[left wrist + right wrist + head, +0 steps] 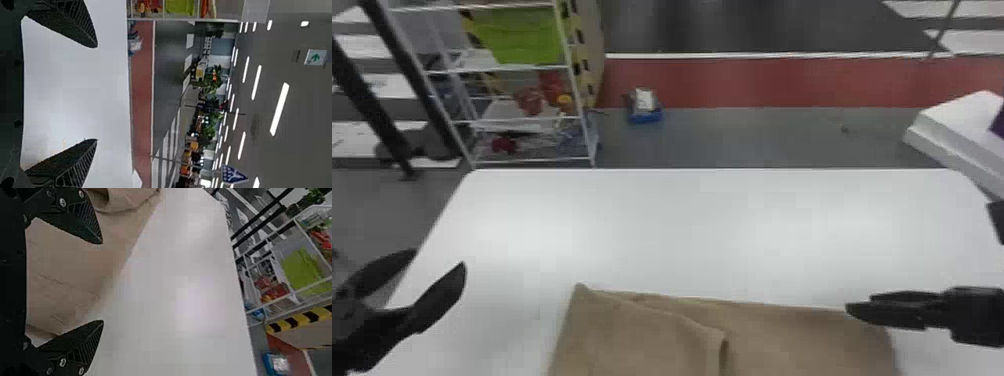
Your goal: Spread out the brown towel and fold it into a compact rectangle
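Observation:
The brown towel [797, 340] lies at the table's near edge, its left part folded over in a flap with a loose edge. My left gripper [439, 256] stands open left of the towel, apart from it; in the left wrist view the left gripper [96, 93] has nothing between its fingers. Over the towel's far right corner is my right gripper [852, 310]. In the right wrist view the right gripper [103, 282] is open, with the towel [78, 266] behind its spread fingers; whether they touch the cloth, I cannot tell.
The white table [682, 225] stretches beyond the towel. Past its far left corner stands a wire shelf [532, 120] with a green cloth and red items. A white object [962, 135] is at the right edge, and a blue box [645, 117] sits on the floor.

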`<state>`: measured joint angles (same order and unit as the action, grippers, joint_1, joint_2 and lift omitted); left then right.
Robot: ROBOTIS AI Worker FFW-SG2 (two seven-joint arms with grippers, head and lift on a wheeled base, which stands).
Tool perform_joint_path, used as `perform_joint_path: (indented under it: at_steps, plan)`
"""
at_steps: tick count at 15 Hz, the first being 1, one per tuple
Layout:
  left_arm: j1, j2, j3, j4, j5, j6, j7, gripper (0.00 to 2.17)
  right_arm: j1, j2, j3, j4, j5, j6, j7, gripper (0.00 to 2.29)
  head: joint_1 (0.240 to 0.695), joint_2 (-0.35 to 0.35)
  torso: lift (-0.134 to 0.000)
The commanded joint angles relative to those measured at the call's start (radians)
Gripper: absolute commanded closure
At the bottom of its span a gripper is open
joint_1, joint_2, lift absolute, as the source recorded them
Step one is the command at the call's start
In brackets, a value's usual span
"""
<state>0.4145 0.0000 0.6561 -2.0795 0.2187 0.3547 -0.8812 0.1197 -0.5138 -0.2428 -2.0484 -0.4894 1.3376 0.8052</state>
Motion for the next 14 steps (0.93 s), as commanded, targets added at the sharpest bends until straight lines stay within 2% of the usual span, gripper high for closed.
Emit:
perform_joint_path:
  at_steps: [1,3,4,6,8,10,12,14]
  plan:
    - [-0.077,-0.003,0.079,0.072,0.015,0.028,-0.001,0.02,-0.006,0.015,-0.003,-0.124,-0.101,0.235,-0.052,0.19,0.695,0.155,-0.124]
    - [-0.097,-0.003,0.092,0.095,0.015,0.031,0.001,0.02,-0.061,0.026,0.027,-0.144,-0.175,0.235,-0.135,0.19,0.695,0.248,-0.124]
    - [-0.106,-0.003,0.105,0.107,0.015,0.034,-0.001,0.02,-0.1,0.04,0.054,-0.141,-0.186,0.235,-0.162,0.21,0.695,0.274,-0.124]
    - [-0.123,-0.003,0.112,0.122,0.015,0.034,-0.001,0.02,-0.166,0.067,0.143,-0.116,-0.161,0.235,-0.227,0.22,0.695,0.332,-0.124]
    - [-0.143,-0.003,0.131,0.139,0.016,0.034,0.001,0.02,-0.204,0.078,0.227,-0.11,-0.169,0.235,-0.253,0.26,0.695,0.35,-0.124]
    - [-0.171,-0.003,0.155,0.165,0.033,0.034,0.001,0.02,-0.242,0.075,0.28,-0.111,-0.163,0.235,-0.239,0.26,0.695,0.35,-0.124]
    - [-0.191,-0.003,0.166,0.185,0.038,0.034,0.002,0.02,-0.292,0.054,0.353,-0.092,-0.133,0.235,-0.228,0.26,0.695,0.35,-0.124]
    - [-0.192,-0.003,0.172,0.184,0.041,0.04,0.005,0.02,-0.29,0.051,0.379,-0.093,-0.152,0.235,-0.232,0.26,0.695,0.35,-0.124]
